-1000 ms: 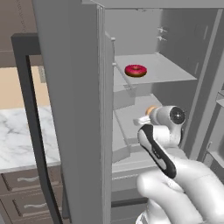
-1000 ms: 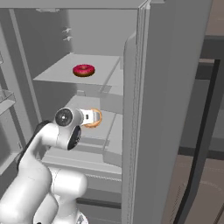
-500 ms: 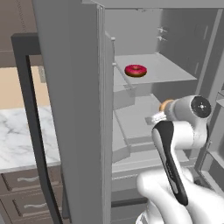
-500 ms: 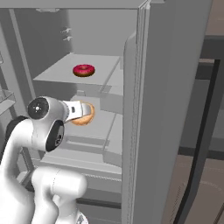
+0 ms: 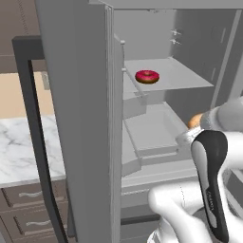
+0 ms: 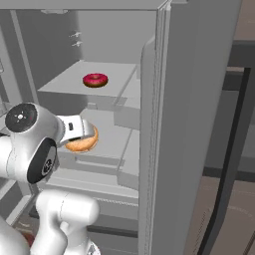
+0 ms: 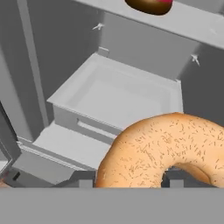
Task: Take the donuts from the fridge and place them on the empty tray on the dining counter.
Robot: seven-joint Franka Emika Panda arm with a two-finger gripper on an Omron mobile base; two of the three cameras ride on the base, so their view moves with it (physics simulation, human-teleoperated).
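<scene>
The fridge (image 5: 76,95) stands open, its pale shelves in view. The pink-iced donut (image 5: 147,76) lies on the upper shelf (image 6: 95,79) and peeks in at the top of the hand view (image 7: 151,5). My gripper (image 6: 83,133) is shut on the orange-tan donut (image 6: 82,143), held in the air in front of the lower shelf. That donut shows as a tan edge beside my wrist (image 5: 194,120) and looms large between my fingertips (image 7: 166,148). The tray and the dining counter are out of view.
A shallow grey bin (image 7: 118,94) sits on the lower shelf under the held donut. The fridge door (image 6: 194,99) stands close on one side. A marble worktop over brown drawers (image 5: 23,152) lies left of the fridge, behind a long dark door handle (image 5: 35,118).
The hand has drawn back from the lower shelf with the orange-tan donut in it, swinging right in the left base view. The pink-iced donut has not moved.
</scene>
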